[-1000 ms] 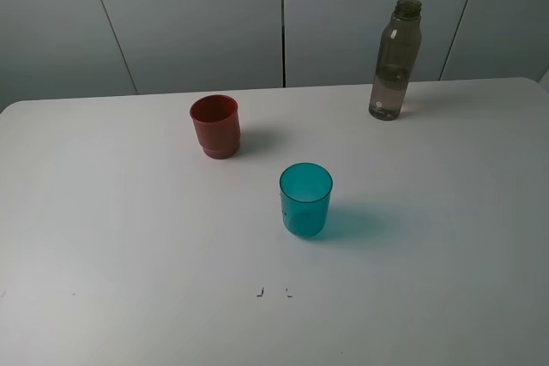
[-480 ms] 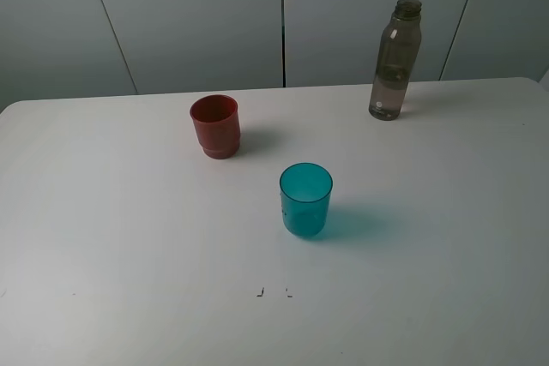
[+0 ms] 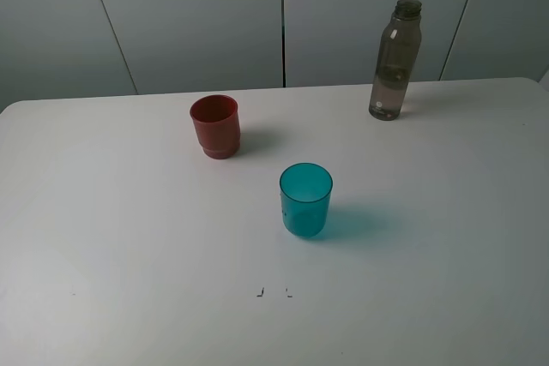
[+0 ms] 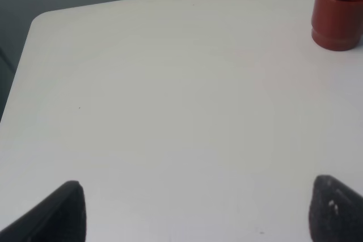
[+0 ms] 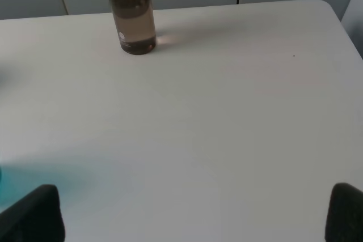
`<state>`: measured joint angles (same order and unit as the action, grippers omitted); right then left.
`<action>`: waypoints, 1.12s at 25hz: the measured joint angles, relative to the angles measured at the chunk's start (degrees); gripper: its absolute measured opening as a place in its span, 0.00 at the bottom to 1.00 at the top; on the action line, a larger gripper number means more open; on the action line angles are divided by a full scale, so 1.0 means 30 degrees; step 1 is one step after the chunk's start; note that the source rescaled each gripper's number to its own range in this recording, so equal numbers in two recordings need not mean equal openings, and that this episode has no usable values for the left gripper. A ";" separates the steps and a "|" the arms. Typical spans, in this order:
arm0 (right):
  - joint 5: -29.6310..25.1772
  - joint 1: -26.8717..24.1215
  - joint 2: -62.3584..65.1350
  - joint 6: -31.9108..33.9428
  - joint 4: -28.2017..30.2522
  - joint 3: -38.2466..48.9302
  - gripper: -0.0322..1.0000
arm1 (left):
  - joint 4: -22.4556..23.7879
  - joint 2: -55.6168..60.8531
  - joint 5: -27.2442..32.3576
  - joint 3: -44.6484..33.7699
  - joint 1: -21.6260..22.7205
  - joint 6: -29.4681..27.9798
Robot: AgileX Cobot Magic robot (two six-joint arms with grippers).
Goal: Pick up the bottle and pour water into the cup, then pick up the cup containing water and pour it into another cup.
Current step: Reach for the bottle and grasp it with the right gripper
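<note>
The tall smoky grey-brown bottle (image 3: 396,59) stands upright at the back right of the white table (image 3: 129,237), with some water in its lower part. It also shows in the right wrist view, bottle (image 5: 131,12), well beyond my right gripper (image 5: 195,211), whose fingertips (image 5: 34,213) stand wide apart with nothing between them. The teal cup (image 3: 305,199) sits near the table's middle. The red-brown cup (image 3: 214,126) stands behind it to the left, and shows far off as the red-brown cup (image 4: 337,9) in the left wrist view. My left gripper (image 4: 195,211) is open and empty.
Grey wall panels (image 3: 283,19) rise behind the table's back edge. The table's rounded back left corner (image 4: 39,18) shows in the left wrist view. Two small dark marks (image 3: 273,292) lie near the front.
</note>
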<state>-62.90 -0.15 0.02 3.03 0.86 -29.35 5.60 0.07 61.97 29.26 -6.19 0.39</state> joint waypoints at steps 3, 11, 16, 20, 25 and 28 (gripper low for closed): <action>0.0000 0.0000 0.0000 0.0000 0.0000 0.0000 1.00 | 0.0000 0.0000 0.0000 0.0000 0.0000 0.0000; 0.0000 0.0000 0.0000 0.0000 0.0000 0.0000 1.00 | 0.0000 0.0000 0.0000 0.0000 0.0000 -0.0130; 0.0000 0.0000 0.0000 0.0000 0.0000 0.0000 1.00 | 0.0000 0.0000 0.0000 0.0000 0.0000 -0.0130; 0.0000 0.0000 0.0000 0.0000 0.0000 0.0000 1.00 | 0.0000 0.0000 0.0000 0.0000 0.0000 -0.0130; 0.0000 0.0000 0.0000 0.0000 0.0000 0.0000 1.00 | 0.0000 0.0000 0.0000 0.0000 0.0000 -0.0130; 0.0000 0.0000 0.0000 0.0000 0.0000 0.0000 1.00 | 0.0000 0.0000 0.0000 0.0000 0.0000 -0.0130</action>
<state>-62.90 -0.15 0.02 3.03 0.86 -29.35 5.60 0.07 61.97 29.26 -6.19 0.00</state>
